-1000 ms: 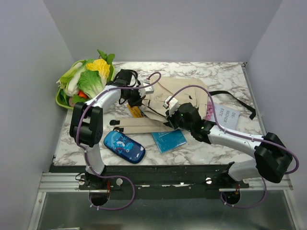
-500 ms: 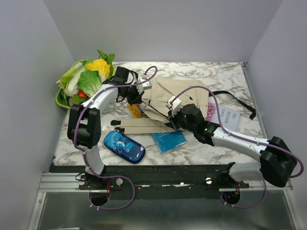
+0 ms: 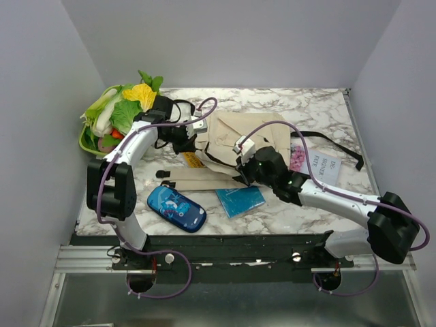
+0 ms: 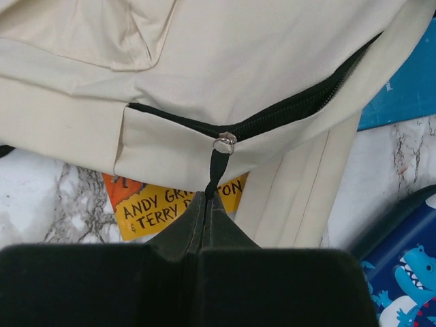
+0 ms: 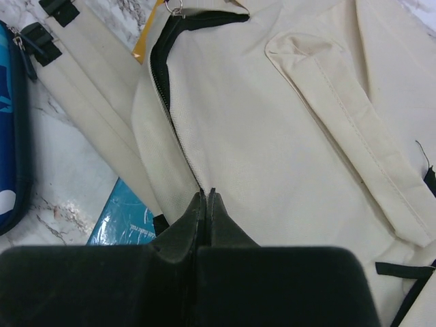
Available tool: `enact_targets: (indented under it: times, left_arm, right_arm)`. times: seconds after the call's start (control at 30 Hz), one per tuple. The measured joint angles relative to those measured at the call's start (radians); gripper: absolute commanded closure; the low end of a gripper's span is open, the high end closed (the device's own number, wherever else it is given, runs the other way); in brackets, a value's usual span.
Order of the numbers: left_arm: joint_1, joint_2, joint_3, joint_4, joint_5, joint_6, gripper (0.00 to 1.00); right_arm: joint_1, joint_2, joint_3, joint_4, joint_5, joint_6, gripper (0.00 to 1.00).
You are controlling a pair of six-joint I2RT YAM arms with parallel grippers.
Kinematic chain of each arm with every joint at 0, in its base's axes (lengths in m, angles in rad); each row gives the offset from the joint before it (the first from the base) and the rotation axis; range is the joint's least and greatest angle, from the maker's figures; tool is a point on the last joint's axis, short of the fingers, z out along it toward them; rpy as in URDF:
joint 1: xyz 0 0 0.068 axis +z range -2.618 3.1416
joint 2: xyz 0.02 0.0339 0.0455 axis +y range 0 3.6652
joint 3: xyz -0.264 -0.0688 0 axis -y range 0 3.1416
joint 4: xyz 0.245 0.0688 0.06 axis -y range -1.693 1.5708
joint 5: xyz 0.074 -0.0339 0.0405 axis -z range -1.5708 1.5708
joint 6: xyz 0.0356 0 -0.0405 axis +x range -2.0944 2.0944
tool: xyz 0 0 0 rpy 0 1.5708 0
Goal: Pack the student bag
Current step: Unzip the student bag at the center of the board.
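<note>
Two grips on, coach. What now?

Coach: Your left gripper (image 4: 206, 197) is pinched shut on the thin black pull strap (image 4: 216, 169) hanging from the zip's small silver ring (image 4: 225, 142), at the left edge of the large soft beige cloth backpack (image 3: 231, 128). Your right gripper (image 5: 204, 194) is closed on a fold of the backpack's cloth right beside the black zip line (image 5: 178, 139), at its near edge. The backpack lies flat on the white marbled table (image 3: 313, 102). I judge you are running the zip, so pull along the track, low and steady, never up off the cloth.

Operator: And the right side?

Coach: Hold it firm as the anchor, drawing gently against the left so the cloth is taut; slack will bunch at the slider. How far the zip is open I cannot tell. Mind the yellow paperback book (image 4: 170, 204) tucked partly under the backpack's near edge, and the long beige straps (image 3: 197, 178) just in front of the backpack. Drag neither along.
</note>
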Motion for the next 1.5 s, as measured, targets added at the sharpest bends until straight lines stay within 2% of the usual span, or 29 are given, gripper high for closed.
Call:
enact_targets:
  times: [0.23, 0.47, 0.5, 0.57, 0.6, 0.67, 0.7, 0.8, 0.9, 1.0, 1.17, 1.47, 1.5]
  left_arm:
    - [0.002, 0.052, -0.013, 0.014, -0.039, 0.008, 1.00]
    - [-0.035, 0.118, -0.004, 0.183, -0.151, -0.187, 0.99]
    - [-0.040, 0.129, 0.001, 0.192, -0.153, -0.205, 0.82]
    - [-0.045, 0.138, 0.002, 0.201, -0.154, -0.231, 0.68]
    - [-0.044, 0.138, 0.002, 0.210, -0.177, -0.235, 0.54]
    - [-0.023, 0.135, 0.005, 0.225, -0.193, -0.240, 0.43]
    - [-0.010, 0.130, 0.005, 0.220, -0.185, -0.239, 0.30]
    - [0.019, 0.091, 0.005, 0.165, -0.134, -0.184, 0.11]
    - [0.017, 0.016, 0.015, 0.074, -0.030, -0.083, 0.01]
    - [-0.008, -0.029, 0.057, 0.008, 0.047, -0.005, 0.01]
    - [-0.094, -0.021, 0.117, -0.058, 0.133, 0.106, 0.01]
    - [-0.193, 0.063, 0.119, -0.089, 0.156, 0.177, 0.01]
    - [-0.194, 0.065, 0.119, -0.081, 0.156, 0.175, 0.05]
  right_arm:
    - [0.008, -0.018, -0.001, -0.017, 0.021, 0.011, 0.99]
    - [0.032, -0.048, -0.022, 0.008, 0.028, 0.031, 0.99]
    - [0.032, -0.048, -0.026, 0.009, 0.031, 0.034, 0.99]
    - [0.032, -0.048, -0.030, 0.008, 0.037, 0.035, 0.99]
    - [0.032, -0.048, -0.030, 0.002, 0.040, 0.035, 0.99]
    - [0.034, -0.053, -0.029, -0.014, 0.045, 0.034, 0.99]
    - [0.034, -0.053, -0.029, -0.017, 0.045, 0.033, 0.99]
    - [0.034, -0.045, -0.016, -0.030, 0.045, 0.026, 0.99]
    - [0.034, -0.024, 0.014, -0.038, 0.045, 0.014, 0.99]
    - [0.034, -0.008, 0.042, -0.038, 0.049, -0.003, 0.99]
    - [0.034, -0.007, 0.086, -0.039, 0.061, -0.039, 0.99]
    - [0.034, 0.011, 0.133, -0.037, 0.063, -0.083, 0.99]
    - [0.034, 0.016, 0.134, -0.037, 0.063, -0.085, 0.99]
